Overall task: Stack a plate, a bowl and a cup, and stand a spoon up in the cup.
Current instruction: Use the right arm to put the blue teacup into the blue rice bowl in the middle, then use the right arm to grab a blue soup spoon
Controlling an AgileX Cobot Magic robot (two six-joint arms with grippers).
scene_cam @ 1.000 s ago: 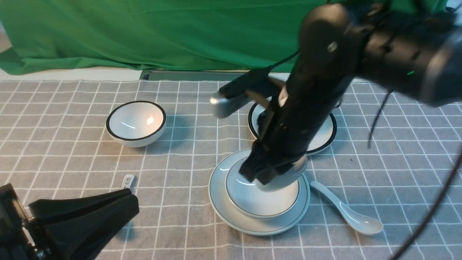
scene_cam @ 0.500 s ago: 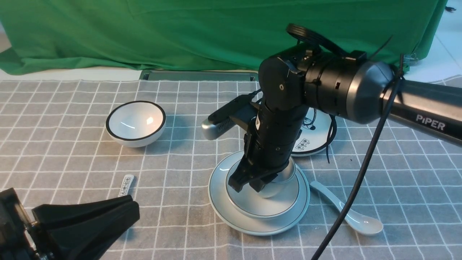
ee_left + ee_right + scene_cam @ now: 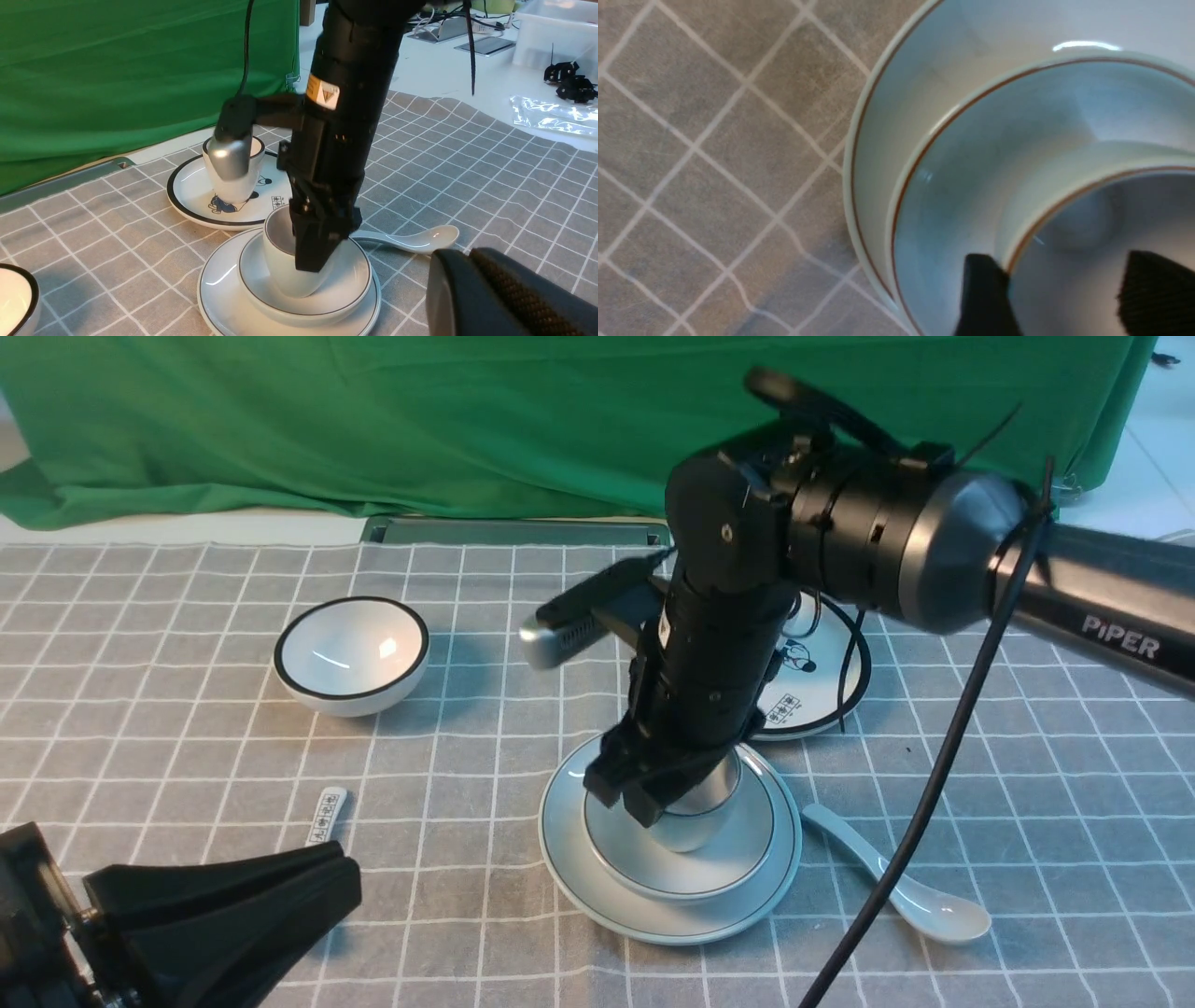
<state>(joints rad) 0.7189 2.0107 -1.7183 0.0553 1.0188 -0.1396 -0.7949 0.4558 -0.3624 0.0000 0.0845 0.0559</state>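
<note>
We see the cup [image 3: 700, 814] upright in the bowl [image 3: 747, 851], which sits on the plate [image 3: 565, 859] toward the checked tablecloth's [image 3: 187, 709] near edge. The spoon [image 3: 896, 887] lies just right of the plate.

The right wrist view shows the right gripper [image 3: 1066, 291] with its fingers spread, one outside the cup wall and one inside.

Only the left wrist view shows a black-rimmed cup [image 3: 233, 186] on the cartoon plate [image 3: 196, 205].

The right arm carries "PiPER" lettering [image 3: 1120, 644].

The left gripper's [image 3: 336, 887] fingers are shut.

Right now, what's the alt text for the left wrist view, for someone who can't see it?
The right hand reaches down to the rim of a pale cup standing in a bowl on a plate. A white spoon lies on the cloth beside the stack; a black-rimmed cartoon plate holding another cup sits behind.
</note>
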